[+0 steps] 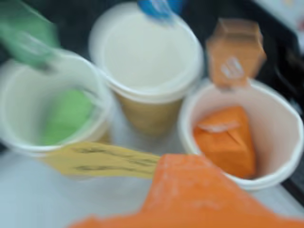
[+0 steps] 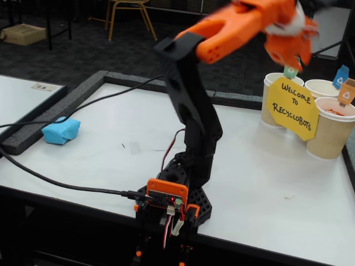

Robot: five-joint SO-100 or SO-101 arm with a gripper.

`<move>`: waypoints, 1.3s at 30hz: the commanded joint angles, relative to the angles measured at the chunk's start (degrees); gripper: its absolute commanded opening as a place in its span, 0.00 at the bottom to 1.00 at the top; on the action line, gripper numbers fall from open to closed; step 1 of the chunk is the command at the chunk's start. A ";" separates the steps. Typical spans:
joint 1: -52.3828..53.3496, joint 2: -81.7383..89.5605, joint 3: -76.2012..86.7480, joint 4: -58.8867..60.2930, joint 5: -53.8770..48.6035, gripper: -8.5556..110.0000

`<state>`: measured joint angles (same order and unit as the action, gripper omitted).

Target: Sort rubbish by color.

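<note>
The light blue wad [image 2: 61, 131] lies on the white table at the left, far from the arm. Inside the left cup [image 1: 28, 95] of the wrist view sits the green wad [image 1: 69, 116], and the orange wad [image 1: 225, 140] sits inside the right cup [image 1: 280, 123]. The middle cup [image 1: 147, 52] holds nothing. My gripper [image 2: 287, 60] hangs raised above the cups at the right of the fixed view, blurred by motion. It is shut, with nothing between its fingers. One orange finger [image 1: 190, 194] fills the bottom of the wrist view.
A yellow "Welcome to Recyclobots" sign [image 2: 292, 108] hangs in front of the cups. Green [image 1: 26, 35], blue [image 1: 159, 7] and orange [image 1: 235, 52] tags stand at the cup rims. Black cables [image 2: 66, 183] cross the table's left half. A dark foam border [image 2: 50, 119] edges the table.
</note>
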<state>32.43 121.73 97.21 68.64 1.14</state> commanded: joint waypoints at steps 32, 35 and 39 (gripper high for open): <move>-79.01 28.39 -3.78 31.73 -7.73 0.08; -84.55 29.79 0.18 31.73 -7.73 0.07; -93.25 30.50 4.22 31.73 -7.21 0.07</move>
<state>-53.61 150.56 101.07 100.37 -5.45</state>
